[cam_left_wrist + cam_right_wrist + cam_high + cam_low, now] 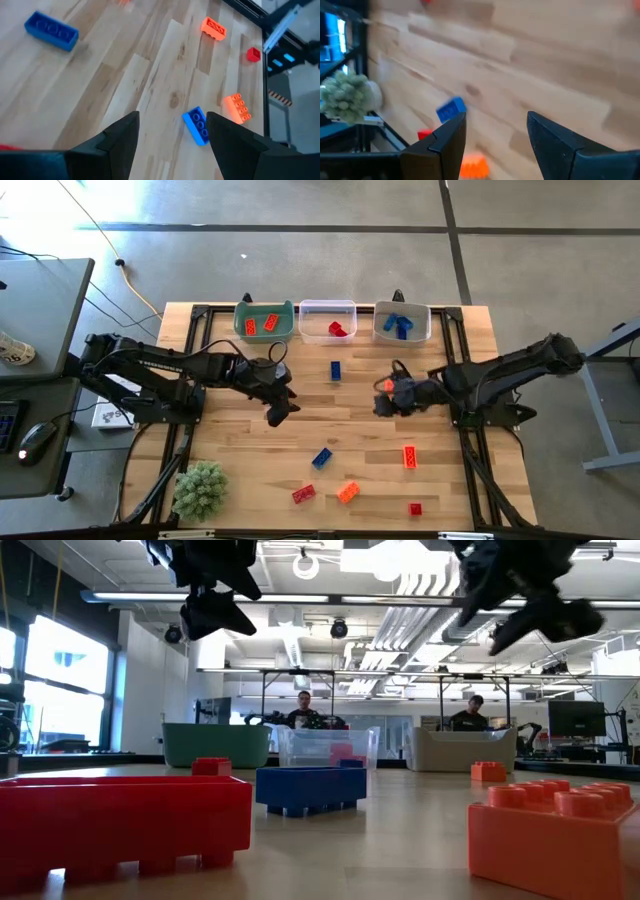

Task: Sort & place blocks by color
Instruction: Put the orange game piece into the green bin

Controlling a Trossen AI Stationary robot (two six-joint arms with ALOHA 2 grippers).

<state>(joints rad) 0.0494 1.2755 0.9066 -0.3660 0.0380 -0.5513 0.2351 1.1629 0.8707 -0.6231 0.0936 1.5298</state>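
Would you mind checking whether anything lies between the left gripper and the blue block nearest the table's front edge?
Nothing visible does. The left gripper, fingers open, hovers above bare wood, and the blue block lies just ahead of it toward the table's front edge, with open table between. In the left wrist view the block shows between the fingers, unobstructed.

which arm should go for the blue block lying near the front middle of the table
Left, probably. The left end effector hangs open over the table's middle, and the blue block shows right past its fingers in the left wrist view. The right end effector is also open, but a little farther off.
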